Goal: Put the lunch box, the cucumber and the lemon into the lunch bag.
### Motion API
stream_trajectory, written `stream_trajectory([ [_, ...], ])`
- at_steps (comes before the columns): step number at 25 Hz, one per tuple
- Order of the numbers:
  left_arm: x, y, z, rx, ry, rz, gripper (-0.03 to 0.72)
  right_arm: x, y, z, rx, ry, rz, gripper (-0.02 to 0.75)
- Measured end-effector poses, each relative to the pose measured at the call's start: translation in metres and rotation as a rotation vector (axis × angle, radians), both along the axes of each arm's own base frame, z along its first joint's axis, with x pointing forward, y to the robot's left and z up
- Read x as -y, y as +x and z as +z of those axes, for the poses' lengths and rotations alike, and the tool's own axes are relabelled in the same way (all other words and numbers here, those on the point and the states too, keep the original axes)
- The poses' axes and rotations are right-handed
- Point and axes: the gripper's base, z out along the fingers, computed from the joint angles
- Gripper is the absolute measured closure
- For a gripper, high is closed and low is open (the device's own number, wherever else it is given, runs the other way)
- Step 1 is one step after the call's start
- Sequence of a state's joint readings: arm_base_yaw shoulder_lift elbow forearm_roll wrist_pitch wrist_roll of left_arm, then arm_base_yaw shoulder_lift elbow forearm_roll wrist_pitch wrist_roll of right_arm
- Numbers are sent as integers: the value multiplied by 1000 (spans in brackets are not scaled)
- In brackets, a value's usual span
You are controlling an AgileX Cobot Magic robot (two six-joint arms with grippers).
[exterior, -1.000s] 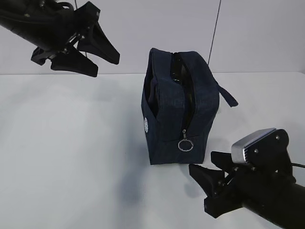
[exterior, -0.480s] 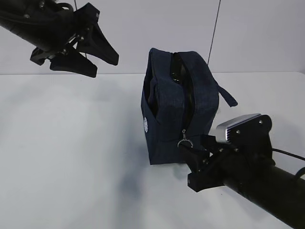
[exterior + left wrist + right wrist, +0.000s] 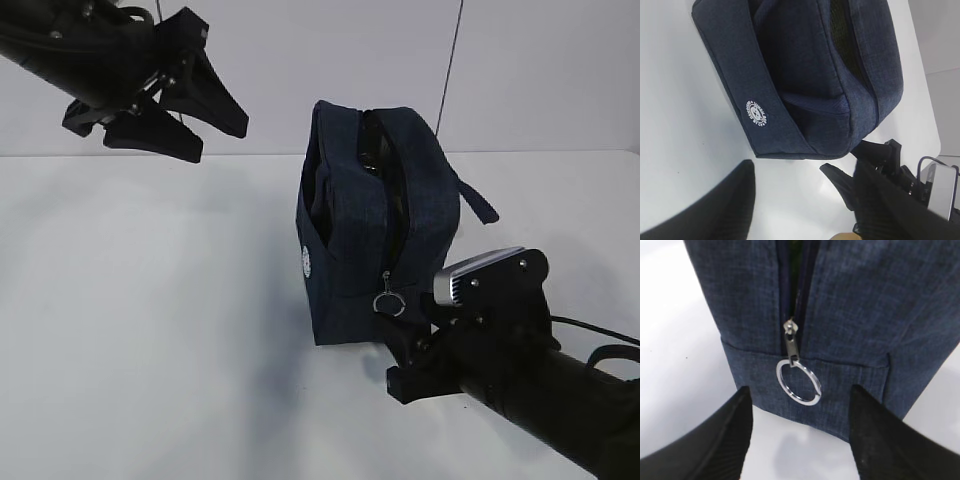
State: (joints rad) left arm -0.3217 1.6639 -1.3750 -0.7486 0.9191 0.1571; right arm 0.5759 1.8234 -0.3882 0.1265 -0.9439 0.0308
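Right gripper (image 3: 799, 435) low at the near end of the lunch bag (image 3: 375, 240), jaws wide, straddling the silver ring pull (image 3: 798, 382) without touching, nothing held. Its arm blocks the bag's lower right corner in the exterior view. Bag upright on white tabletop (image 3: 150, 300), zipper parted, dark inside, contents hard to make out. Farther back, left gripper (image 3: 215, 130) raised, jaws wide, empty.
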Motion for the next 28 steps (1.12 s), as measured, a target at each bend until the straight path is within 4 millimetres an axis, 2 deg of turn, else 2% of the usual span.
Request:
stream_trajectory([
  [11, 0, 0, 0, 1, 4, -1, 251, -7, 10, -4, 5, -1, 1, 316],
  [28, -1, 0, -1, 4, 11, -2, 253, -9, 14, -8, 1, -3, -1, 317],
])
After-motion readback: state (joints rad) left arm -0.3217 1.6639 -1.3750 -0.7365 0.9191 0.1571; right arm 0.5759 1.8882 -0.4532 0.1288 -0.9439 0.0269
